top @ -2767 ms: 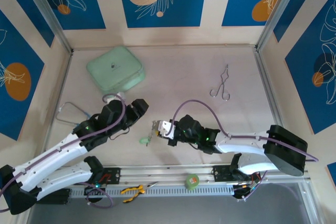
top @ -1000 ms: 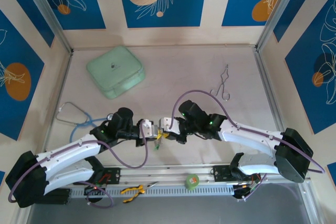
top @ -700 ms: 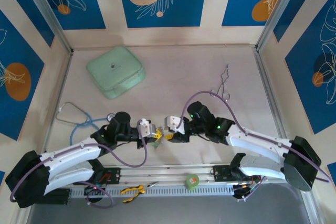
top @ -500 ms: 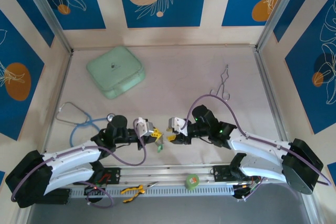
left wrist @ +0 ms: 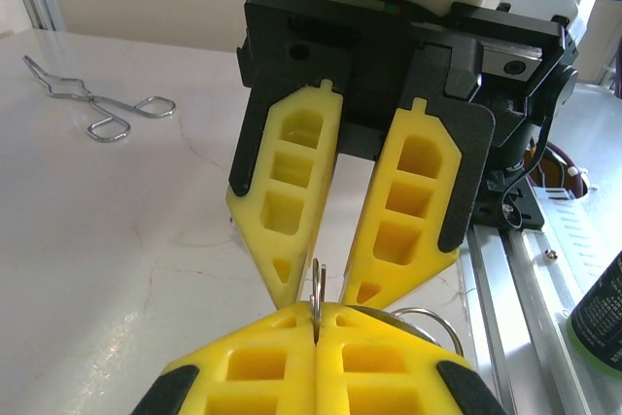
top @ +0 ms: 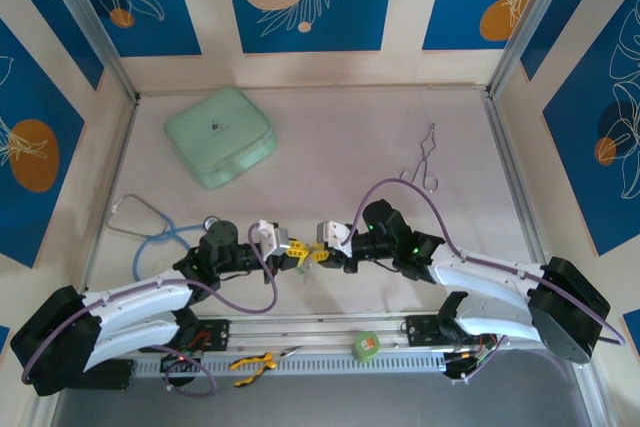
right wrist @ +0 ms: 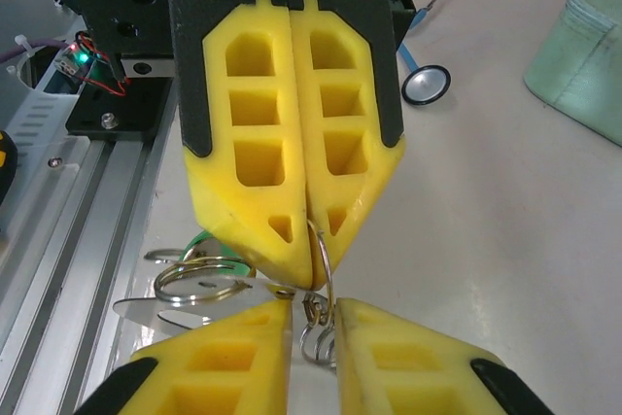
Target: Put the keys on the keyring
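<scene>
Gripping the keyring (right wrist: 317, 326) by its thin wire rim, the left pincer (right wrist: 309, 252) is fully closed, its yellow fingers pressed flat together with the wire caught at their tips. The right pincer (left wrist: 324, 291) faces it tip to tip. Its two fingers stand a narrow gap apart, one on either side of the silvery metal. Whether they touch the metal cannot be told, but they are not clamped together.

Just beside the meeting point, seen from the right wrist, a second split ring (right wrist: 199, 281) lies low and to the left. A flat silver blade sits under it and a sliver of green shows behind it. These are the keys (right wrist: 146, 310), though their heads are too hidden to tell apart or to say whether they are threaded on.

From above, both pincers meet near the front edge of the pale tabletop (top: 330, 147), roughly midway between the two arm bases, with the arms reaching in from either side. A stethoscope (top: 140, 219) lies to the left of the left arm. A mint-green case (top: 220, 137) sits well apart at the back left, and metal forceps (top: 425, 159) lie at the back right. On the rail in front are a green tape roll (top: 366, 346) and yellow-handled pliers (top: 255, 362).
</scene>
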### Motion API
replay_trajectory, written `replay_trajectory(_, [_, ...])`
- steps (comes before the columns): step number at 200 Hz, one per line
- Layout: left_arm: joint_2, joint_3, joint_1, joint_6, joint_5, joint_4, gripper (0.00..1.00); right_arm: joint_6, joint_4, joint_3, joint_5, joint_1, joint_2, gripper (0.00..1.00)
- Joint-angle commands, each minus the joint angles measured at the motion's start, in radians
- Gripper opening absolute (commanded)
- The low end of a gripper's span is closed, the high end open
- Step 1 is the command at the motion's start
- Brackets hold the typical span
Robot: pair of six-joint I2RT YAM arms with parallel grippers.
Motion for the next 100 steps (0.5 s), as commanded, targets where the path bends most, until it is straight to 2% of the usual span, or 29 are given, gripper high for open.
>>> replay_trajectory(1, [0.007,-0.005,0.002,-0.006,0.035,0.051,0.0,0.009,0.037,0.003,-0.029,0.005,0.002,0.17])
replay_trajectory(36, [0.015,-0.004,0.003,0.004,0.04,0.044,0.0,0.003,0.031,0.0,-0.018,0.004,-0.003,0.17])
replay_trajectory(67, [0.016,-0.002,0.002,0.012,0.039,0.035,0.0,-0.006,-0.002,-0.008,0.025,0.0,-0.021,0.23])
replay_trajectory(100, [0.019,0.001,0.002,0.02,0.035,0.028,0.0,-0.009,-0.023,-0.018,0.03,-0.003,-0.043,0.21])
